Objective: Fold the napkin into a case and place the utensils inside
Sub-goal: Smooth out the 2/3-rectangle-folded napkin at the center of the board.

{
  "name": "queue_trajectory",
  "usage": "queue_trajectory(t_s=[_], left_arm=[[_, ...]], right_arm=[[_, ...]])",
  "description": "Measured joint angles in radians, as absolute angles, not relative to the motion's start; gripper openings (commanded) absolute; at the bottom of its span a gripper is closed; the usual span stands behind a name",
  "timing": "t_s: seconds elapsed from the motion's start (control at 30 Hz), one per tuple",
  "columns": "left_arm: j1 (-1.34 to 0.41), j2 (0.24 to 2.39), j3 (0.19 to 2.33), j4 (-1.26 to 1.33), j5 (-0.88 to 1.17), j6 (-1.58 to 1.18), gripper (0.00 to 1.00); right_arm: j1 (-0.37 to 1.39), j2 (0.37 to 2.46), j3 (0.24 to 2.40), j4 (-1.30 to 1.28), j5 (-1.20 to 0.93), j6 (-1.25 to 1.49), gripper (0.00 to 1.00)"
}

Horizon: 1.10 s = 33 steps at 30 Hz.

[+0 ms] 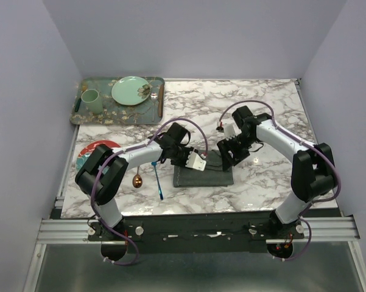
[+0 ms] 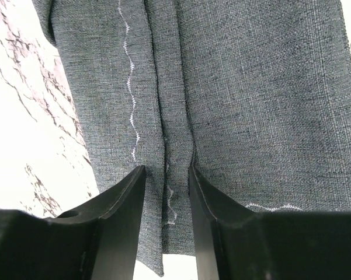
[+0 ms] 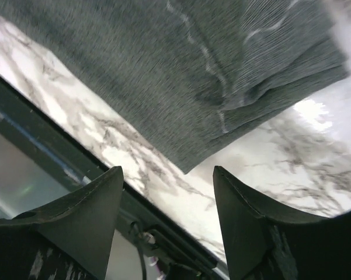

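- The napkin (image 1: 213, 176), folded small, lies near the middle of the worktop, a little toward the near side; its layers could spring apart.
- Left gripper (image 2: 167, 175) straddles a folded strip; I cannot tell whether it pinches. Dragging would skew the fold.
- Right gripper (image 3: 167, 175), spread and empty, restrains nothing.

Top and wrist views: no text, label, brand, number or sign can be read on the napkin (image 1: 208, 177), the tray (image 1: 119, 114) or the marble tabletop (image 1: 274, 103).
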<state>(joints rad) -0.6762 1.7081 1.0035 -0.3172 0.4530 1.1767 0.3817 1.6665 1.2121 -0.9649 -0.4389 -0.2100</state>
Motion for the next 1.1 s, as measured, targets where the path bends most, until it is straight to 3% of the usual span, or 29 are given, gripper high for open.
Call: queue_trajectory(t_s=[0.37, 0.77, 1.1], left_arm=[[-0.677, 1.735, 1.029, -0.375, 0.453, 1.193, 0.45], [-0.677, 1.775, 1.083, -0.437, 0.453, 1.195, 0.23], [-0.678, 1.777, 1.113, -0.448, 0.455, 1.124, 0.08]], right_arm=[[0.319, 1.752, 1.148, -0.997, -0.572, -0.183, 0.64], [0.319, 1.797, 1.098, -0.985, -0.587, -0.16, 0.47], [0.319, 1.806, 1.081, -0.959, -0.568, -0.13, 0.49]])
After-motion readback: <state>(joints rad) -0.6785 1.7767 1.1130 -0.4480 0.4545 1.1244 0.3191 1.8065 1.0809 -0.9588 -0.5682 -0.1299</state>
